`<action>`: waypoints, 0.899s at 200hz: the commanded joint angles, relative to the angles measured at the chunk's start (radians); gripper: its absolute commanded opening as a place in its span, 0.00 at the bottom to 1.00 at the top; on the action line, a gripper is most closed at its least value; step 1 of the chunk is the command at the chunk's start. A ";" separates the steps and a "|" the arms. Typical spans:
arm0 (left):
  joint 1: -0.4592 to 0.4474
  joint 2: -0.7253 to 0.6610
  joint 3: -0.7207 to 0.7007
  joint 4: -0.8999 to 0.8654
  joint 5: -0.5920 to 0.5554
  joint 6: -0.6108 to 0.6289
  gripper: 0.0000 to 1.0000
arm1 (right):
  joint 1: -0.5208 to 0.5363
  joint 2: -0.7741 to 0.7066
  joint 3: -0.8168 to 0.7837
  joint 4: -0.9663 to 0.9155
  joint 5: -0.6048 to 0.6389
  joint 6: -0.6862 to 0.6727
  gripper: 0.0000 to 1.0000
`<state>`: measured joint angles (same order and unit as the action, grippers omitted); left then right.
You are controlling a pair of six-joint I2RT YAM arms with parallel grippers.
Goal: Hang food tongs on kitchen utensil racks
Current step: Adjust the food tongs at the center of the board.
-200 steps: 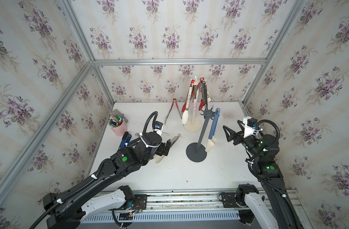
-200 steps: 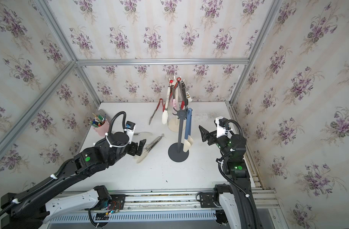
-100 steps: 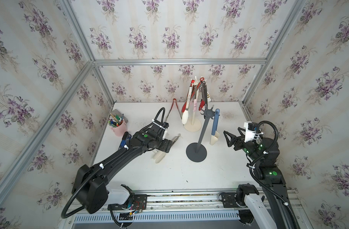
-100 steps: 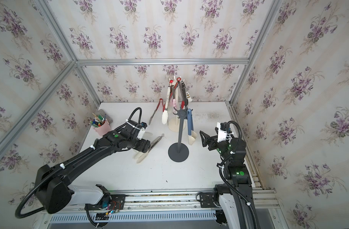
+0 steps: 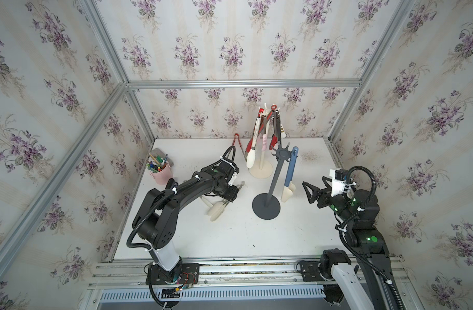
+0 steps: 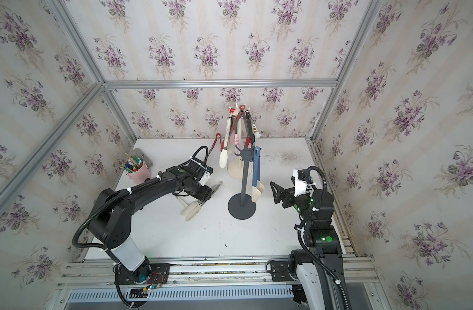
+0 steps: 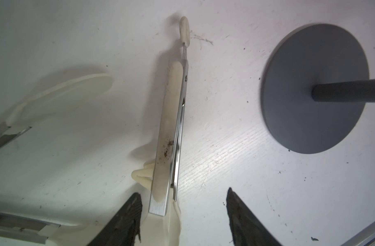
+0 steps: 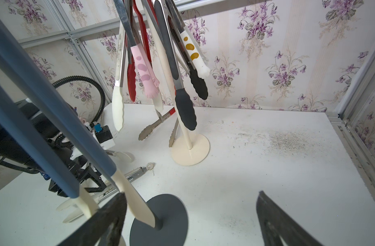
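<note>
Left gripper (image 7: pixel 183 191) is low over the white tabletop (image 5: pixel 230 241), just left of the dark grey rack.
- Its black fingers (image 7: pixel 127 213) are partly open and straddle a pair of steel tongs with cream-white handle and tips (image 7: pixel 169 132), which lies flat on the table.
- The tongs sit close to one finger, with a clear gap to the other. The jaws are not clamped and nothing is lifted.
- In both top views the cream tips (image 5: pixel 216 212) point toward the front edge, past the gripper (image 6: pixel 206 193).
- A second pair of cream-tipped tongs (image 7: pixel 76 93) lies just beside the first.

Right gripper (image 8: pixel 191 194) hovers above the table to the right of the dark grey rack (image 5: pixel 273 182). Its jaws are spread wide and hold nothing. In a top view it (image 5: pixel 309 193) faces the rack, close to it but apart.

Racks:
- The dark grey pole with round flat base stands mid-table. One pair of blue-handled tongs with cream tips (image 5: pixel 290 171) hangs from its hook crown.
- The cream-white pole rack with round base (image 5: pixel 261 170) stands behind it, near the back wall. It carries a cluster of hanging tongs (image 8: pixel 182 106) in red, pink, black and white.
- Red-handled steel tongs (image 8: pixel 159 121) lie on the table beside the cream base.

A short pink cup of pens (image 5: pixel 161 173) stands at the table's left edge.
</note>
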<state>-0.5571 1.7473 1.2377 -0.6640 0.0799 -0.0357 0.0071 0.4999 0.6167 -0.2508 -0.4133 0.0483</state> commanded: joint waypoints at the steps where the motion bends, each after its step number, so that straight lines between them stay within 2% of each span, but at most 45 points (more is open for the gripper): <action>1: 0.002 0.028 -0.003 0.026 -0.018 0.027 0.62 | 0.001 -0.001 -0.002 -0.008 -0.006 -0.014 0.93; 32: 0.003 0.066 -0.009 0.065 -0.043 0.013 0.56 | 0.000 -0.003 -0.002 -0.018 -0.012 -0.029 0.93; 55: 0.003 0.068 -0.030 0.093 -0.058 0.007 0.56 | 0.001 -0.004 0.003 -0.029 -0.012 -0.046 0.93; 58: 0.003 0.068 -0.033 0.097 -0.060 0.007 0.52 | 0.001 -0.004 0.004 -0.030 -0.012 -0.048 0.93; 90: 0.003 0.069 -0.058 0.132 -0.066 -0.001 0.42 | 0.002 0.000 0.003 -0.033 -0.014 -0.054 0.93; 127: 0.002 0.064 -0.087 0.174 -0.050 -0.018 0.34 | 0.002 0.009 -0.001 -0.030 -0.016 -0.061 0.93; 180: 0.002 0.046 -0.115 0.199 -0.028 -0.024 0.34 | 0.002 0.006 -0.002 -0.034 -0.013 -0.073 0.93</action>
<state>-0.5545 1.7981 1.1316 -0.4763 0.0189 -0.0437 0.0071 0.5087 0.6147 -0.2947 -0.4206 -0.0086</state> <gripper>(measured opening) 0.331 0.933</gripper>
